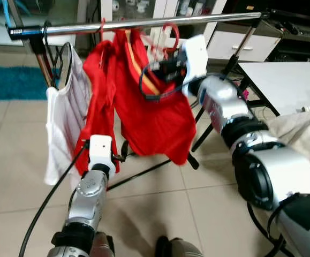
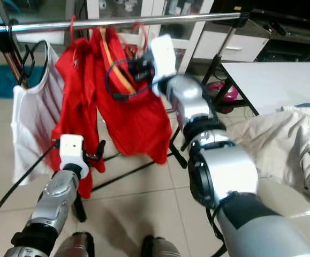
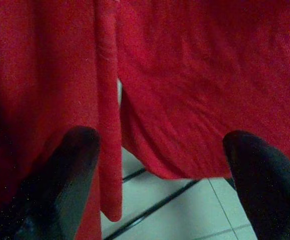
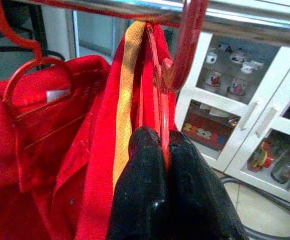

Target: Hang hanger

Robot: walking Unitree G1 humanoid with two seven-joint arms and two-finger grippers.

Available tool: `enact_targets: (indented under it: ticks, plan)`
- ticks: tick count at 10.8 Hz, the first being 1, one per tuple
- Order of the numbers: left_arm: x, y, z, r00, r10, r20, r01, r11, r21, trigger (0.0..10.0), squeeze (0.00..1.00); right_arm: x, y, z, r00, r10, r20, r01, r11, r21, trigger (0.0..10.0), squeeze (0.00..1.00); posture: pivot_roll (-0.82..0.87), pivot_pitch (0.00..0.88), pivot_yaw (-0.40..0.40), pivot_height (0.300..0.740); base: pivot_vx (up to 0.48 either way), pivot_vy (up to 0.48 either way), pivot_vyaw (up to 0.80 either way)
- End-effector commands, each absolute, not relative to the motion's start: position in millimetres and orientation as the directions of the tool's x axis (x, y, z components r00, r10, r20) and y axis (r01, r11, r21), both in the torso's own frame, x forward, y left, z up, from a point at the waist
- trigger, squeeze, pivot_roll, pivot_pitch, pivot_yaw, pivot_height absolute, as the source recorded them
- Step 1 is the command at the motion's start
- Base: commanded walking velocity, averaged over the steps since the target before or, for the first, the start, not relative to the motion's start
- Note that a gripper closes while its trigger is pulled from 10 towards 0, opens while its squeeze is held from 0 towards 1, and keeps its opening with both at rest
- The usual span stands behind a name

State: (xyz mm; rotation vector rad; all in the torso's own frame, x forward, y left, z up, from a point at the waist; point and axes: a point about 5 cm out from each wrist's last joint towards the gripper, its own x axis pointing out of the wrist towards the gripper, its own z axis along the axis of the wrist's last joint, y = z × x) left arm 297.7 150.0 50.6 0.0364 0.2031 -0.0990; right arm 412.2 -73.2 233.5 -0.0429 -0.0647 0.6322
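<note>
Clothes rail [image 1: 144,22]: far, carrying the garments.
Red shirt [image 1: 155,115]: hangs centre on its hanger.
Red hanger [image 4: 161,107]: hook just in front of the rail, not yet seated.
Right tool [image 4: 157,150]: clamped on the hanger, holding it up.
Left tool [image 3: 160,165]: spread open, near the hem.

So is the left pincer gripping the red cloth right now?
No: in the left wrist view the left pincer stands wide open, its two black fingers apart, with the red garment hanging just beyond them.
</note>
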Motion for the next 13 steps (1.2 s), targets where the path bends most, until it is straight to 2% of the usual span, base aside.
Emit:
enact_targets:
  ticks: [1, 3, 6, 8, 11, 13]
  plan:
    - [296, 141, 52, 0.973, -0.115, -0.2, 0.127, 0.991, 0.048, 10.0, 0.0, 416, -84, 247, 0.825, 0.556, 0.1, -0.555, 0.831, -0.047, 0.0, 0.0, 0.14, 0.145, -0.195, 0.74, 0.0, 0.0, 0.0]
    - [295, 137, 58, 0.973, -0.138, -0.185, 0.152, 0.987, 0.061, 10.0, 0.0, 413, -91, 231, 0.85, 0.508, 0.139, -0.518, 0.855, 0.041, 0.0, 0.0, 0.14, 0.139, -0.172, 0.74, 0.0, 0.0, 0.0]
    - [286, 127, 63, 0.966, -0.19, -0.176, 0.21, 0.972, 0.105, 10.0, 0.0, 405, -99, 206, 0.871, 0.459, 0.177, -0.479, 0.873, 0.091, 0.0, 0.0, 0.12, 0.114, -0.118, 0.74, 0.0, 0.0, 0.0]
    - [276, 138, 57, 0.971, -0.133, -0.199, 0.154, 0.984, 0.093, 10.0, 0.0, 397, -110, 181, 0.895, 0.412, 0.167, -0.436, 0.889, 0.139, 0.0, 0.0, 0.13, 0.082, -0.08, 0.74, 0.0, 0.0, 0.0]
    - [294, 156, 91, 0.988, -0.111, -0.106, 0.129, 0.974, 0.184, 10.0, 0.0, 389, -109, 159, 0.922, 0.36, 0.145, -0.383, 0.902, 0.2, 0.0, 0.0, 0.16, 0.024, 0.007, 0.74, 0.0, 0.0, 0.0]
    - [308, 164, 98, 0.99, -0.098, -0.103, 0.114, 0.98, 0.164, 10.0, 0.0, 384, -105, 151, 0.928, 0.342, 0.144, -0.368, 0.902, 0.226, 0.0, 0.0, 0.14, 0.02, 0.024, 0.74, 0.0, 0.0, 0.0]
